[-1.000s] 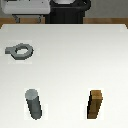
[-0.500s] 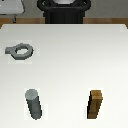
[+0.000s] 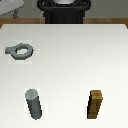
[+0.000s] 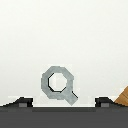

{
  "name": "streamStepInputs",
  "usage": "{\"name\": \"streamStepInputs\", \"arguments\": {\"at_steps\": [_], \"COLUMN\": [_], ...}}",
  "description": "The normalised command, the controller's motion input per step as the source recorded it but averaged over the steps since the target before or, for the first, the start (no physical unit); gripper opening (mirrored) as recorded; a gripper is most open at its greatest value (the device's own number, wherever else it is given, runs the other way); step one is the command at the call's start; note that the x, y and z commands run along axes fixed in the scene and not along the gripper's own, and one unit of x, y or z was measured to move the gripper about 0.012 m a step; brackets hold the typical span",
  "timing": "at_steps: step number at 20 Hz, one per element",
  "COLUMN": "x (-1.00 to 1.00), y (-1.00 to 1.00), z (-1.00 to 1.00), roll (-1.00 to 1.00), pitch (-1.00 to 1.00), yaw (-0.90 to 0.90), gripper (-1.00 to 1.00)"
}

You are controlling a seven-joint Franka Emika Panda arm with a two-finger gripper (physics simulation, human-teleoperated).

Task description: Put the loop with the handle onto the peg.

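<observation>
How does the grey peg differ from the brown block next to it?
The peg is a round grey cylinder, while the block is brown, wood-like and square-edged. The peg stands toward the exterior view's left, nearer the ring; the block stands toward the exterior view's right. Both stand upright on the white table, apart from each other and about equally tall.

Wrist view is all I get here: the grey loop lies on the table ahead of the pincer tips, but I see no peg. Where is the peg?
Observer: The peg stands upright near the camera, on the exterior view's left.
Operator: How does the loop lie relative to it?
Observer: The loop with the handle lies flat farther back, apart from the peg, its handle toward the exterior view's left.
Operator: And the brown thing at my picture's edge?
Observer: A wooden block, upright, to the exterior view's right of the peg and apart from it.
</observation>
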Motion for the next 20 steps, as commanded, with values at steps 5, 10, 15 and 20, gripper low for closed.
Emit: {"name": "streamStepInputs", "arguments": {"at_steps": [5,10,15,20], "x": [0.00,0.00,0.00,0.00], "y": [0.00,0.00,-0.20,-0.40], "z": [0.00,0.00,0.00,0.00], "roll": [0.00,0.00,0.00,0.00], "pitch": [0.00,0.00,0.00,0.00], "yaw": [0.94,0.85,0.00,0.00], "gripper": [1.00,1.00,1.00,1.00]}}
